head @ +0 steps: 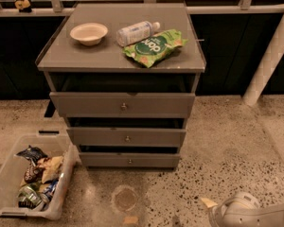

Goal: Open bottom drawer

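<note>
At lower right of the view, the gripper (229,212) sits low over the floor (227,141), well apart from the cabinet (120,60) and to the right of its front; it is fully open, and nothing can be seen in its hold. This low position suits the task, since the target is the lowest part of the cabinet. The bottom drawer (151,160) is the slimmest of three grey fronts, just above the floor, under the middle drawer (99,137) and top drawer (85,105). Its knob (129,161) is at the centre of the front and is the only grasp point. No interior shows, so the drawer is judged not yet opened. The approach must come in level with the knob and square to the front, so that the pull runs straight out. A bin (4,183) of snack items stands on the floor to the left of the cabinet, beside the drawer's path rather than in it. A bowl (88,33), a bottle (137,32) and a green bag (154,47) rest on the cabinet top, clear of the work; a sharp pull could roll the bottle, which lies on its side.
</note>
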